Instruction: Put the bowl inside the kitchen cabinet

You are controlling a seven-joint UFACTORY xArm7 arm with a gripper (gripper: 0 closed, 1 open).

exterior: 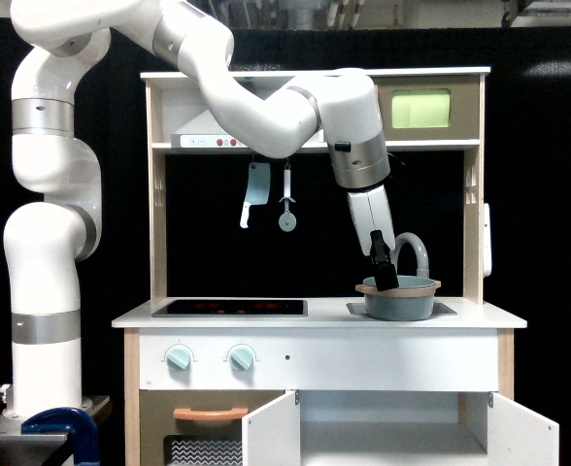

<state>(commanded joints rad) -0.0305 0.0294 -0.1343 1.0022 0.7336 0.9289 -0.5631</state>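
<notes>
Exterior view: hand (385, 277) at bowl (399, 300) rim; no legible writing

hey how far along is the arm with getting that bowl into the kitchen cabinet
Early stage. Done: the kitchen cabinet doors stand open at the bottom. In hand: the gripper is at the bowl's rim on the exterior view's left; whether it has closed on it cannot be told. Left: the bowl sits in the sink beside the faucet, so lifting it, carrying it down and setting it inside all remain.
</notes>
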